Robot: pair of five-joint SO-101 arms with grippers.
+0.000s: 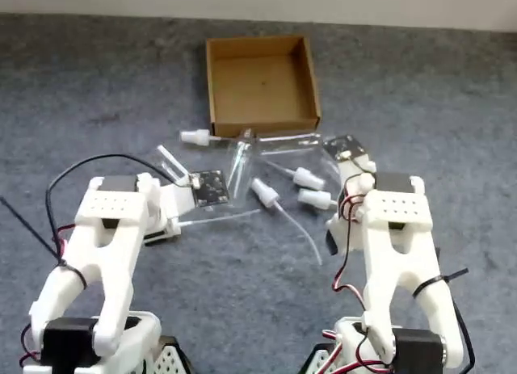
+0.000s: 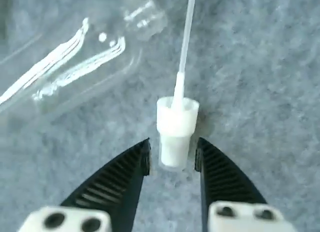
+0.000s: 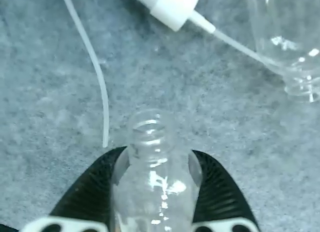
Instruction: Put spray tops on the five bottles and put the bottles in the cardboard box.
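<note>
A white spray top (image 2: 175,128) lies on the grey carpet with its thin tube (image 2: 186,36) pointing away. My left gripper (image 2: 172,154) is open, its black fingers (image 2: 125,172) straddling the cap with a small gap on each side. A clear bottle (image 2: 70,71) lies just beyond it. My right gripper (image 3: 157,157) is shut on another clear bottle (image 3: 155,177), whose open neck points away over the carpet. The cardboard box (image 1: 258,83) sits at the back middle with nothing in it. The left arm (image 1: 113,229) and right arm (image 1: 392,229) flank the pile of parts.
Loose spray tops (image 1: 265,192) (image 1: 307,178) (image 1: 317,199) (image 1: 196,137) and clear bottles (image 1: 241,160) (image 1: 287,140) lie scattered between the arms and the box. A spray top (image 3: 170,4), the thin tube (image 3: 92,66) of another and a bottle (image 3: 287,36) lie ahead of my right gripper.
</note>
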